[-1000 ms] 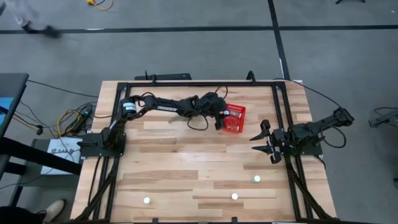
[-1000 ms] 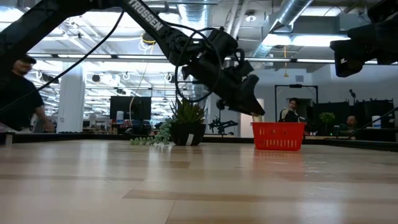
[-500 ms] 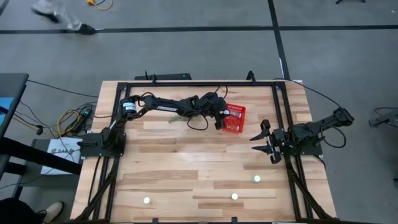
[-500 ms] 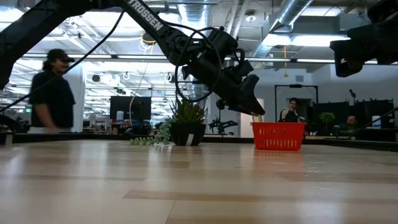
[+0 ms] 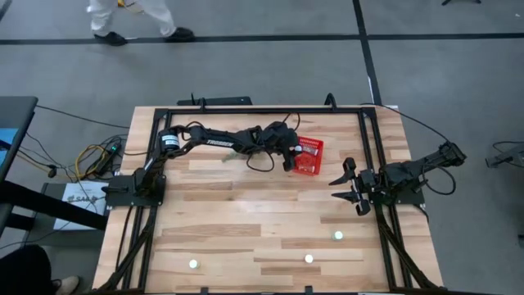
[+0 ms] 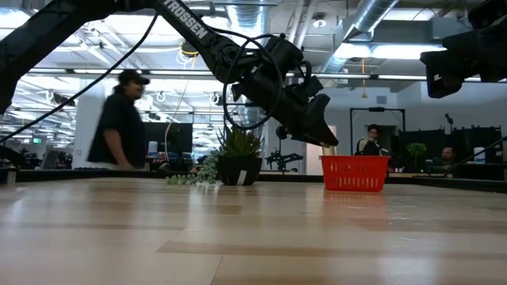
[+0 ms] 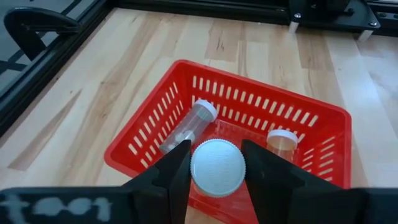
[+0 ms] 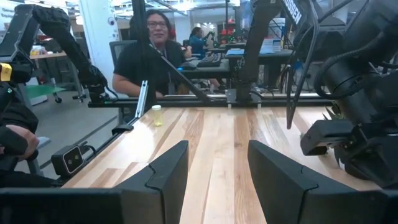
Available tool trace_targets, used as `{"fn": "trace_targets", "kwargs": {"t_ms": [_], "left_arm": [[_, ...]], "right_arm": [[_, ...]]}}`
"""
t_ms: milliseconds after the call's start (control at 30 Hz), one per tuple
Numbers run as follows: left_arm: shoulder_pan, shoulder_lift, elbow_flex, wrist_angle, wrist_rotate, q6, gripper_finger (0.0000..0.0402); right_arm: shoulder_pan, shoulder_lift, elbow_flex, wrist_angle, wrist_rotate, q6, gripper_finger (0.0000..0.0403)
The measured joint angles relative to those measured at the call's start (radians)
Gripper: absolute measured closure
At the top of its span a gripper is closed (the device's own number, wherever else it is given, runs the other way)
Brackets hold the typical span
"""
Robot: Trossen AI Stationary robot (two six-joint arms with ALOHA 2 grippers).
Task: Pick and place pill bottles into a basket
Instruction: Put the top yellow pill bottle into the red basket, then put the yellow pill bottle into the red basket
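The red basket (image 5: 309,156) stands at the table's far middle and holds two pill bottles, one lying (image 7: 186,127) and one standing by the wall (image 7: 282,142). My left gripper (image 5: 289,159) hangs over the basket's left rim, shut on a third pill bottle (image 7: 217,167). Three more bottles stand on the table near the front edge (image 5: 338,235), (image 5: 309,258), (image 5: 193,264). My right gripper (image 5: 348,187) waits open and empty at the table's right side; it also shows in the right wrist view (image 8: 214,180). My left gripper pinches the bottle between its two fingers at the sides of the white cap (image 7: 198,168). The cap faces the wrist camera and hides the body. The fingers slant down toward the basket (image 6: 355,172). The bottle is lifted clear, above the basket's opening.
A potted green plant (image 6: 238,158) stands on the table under my left arm. Black frame rails (image 5: 246,111) run along the far, left and right edges. A person (image 6: 119,123) walks past behind the table, and another sits beyond it (image 8: 152,56).
A person has walked along beyond the table's far edge. Both arms, the basket and the bottles have kept still.
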Motion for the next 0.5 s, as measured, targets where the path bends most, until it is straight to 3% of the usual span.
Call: {"fn": "trace_targets", "kwargs": {"t_ms": [200,500], "left_arm": [[0.0,0.0,0.0,0.002,0.01,0.008,0.0269],[0.011,-0.001,0.0,0.029,0.027,0.006,0.0196]], "right_arm": [[0.0,0.0,0.0,0.0,0.0,0.0,0.0244],[0.0,0.0,0.0,0.0,-0.001,0.0,0.0244]]}}
